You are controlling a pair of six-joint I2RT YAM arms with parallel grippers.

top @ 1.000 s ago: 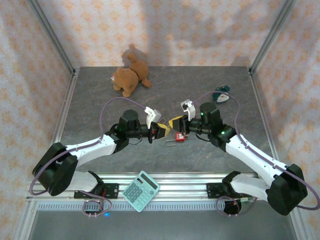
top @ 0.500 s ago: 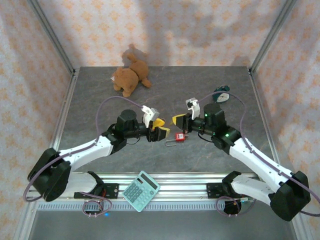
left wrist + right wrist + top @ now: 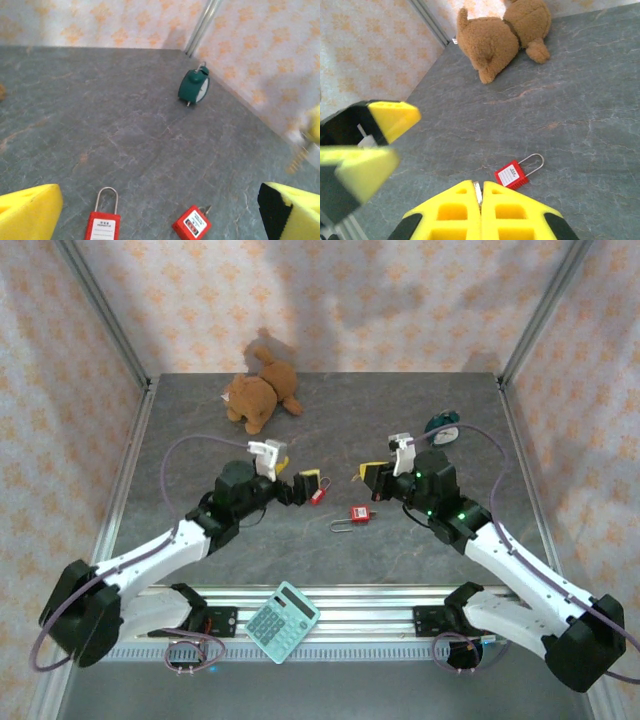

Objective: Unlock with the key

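Evidently, the unlocking is not yet done.

In the top view, two red padlocks are counted on the worktop (image 3: 200, 440). The first padlock (image 3: 318, 494) is seen right at the tips of the left pincer (image 3: 310, 490), at 9 o'clock from the right pincer (image 3: 360, 476). The second padlock (image 3: 358, 513) is found at 4 o'clock from the first, near it but apart, with its shackle turned toward 8 o'clock. One teddy bear (image 3: 258, 398) is placed at 11 o'clock on the worktop and one alarm clock (image 3: 442, 428) at 2 o'clock. One calculator (image 3: 282, 621) is set at 6 o'clock on the near rail.

In the left wrist view, the left pincer (image 3: 160, 212) is shown spread wide, with nothing gripped. The first padlock (image 3: 103, 225) is seen at 7 o'clock between its tips. Both shackle legs appear seated in the body, so it is judged locked. The second padlock (image 3: 191, 225) is seen at 5 o'clock; its shackle cannot be made out there.

In the right wrist view, the right pincer (image 3: 480, 187) is pressed together on a thin metal blade, taken to be the one key (image 3: 478, 191). A padlock, probably the first, is seen just beyond the tips at 1 o'clock, untouched by the key.

As judged, everything is left to do: the key is to be brought to a keyhole, pushed in and turned, and the shackle freed.
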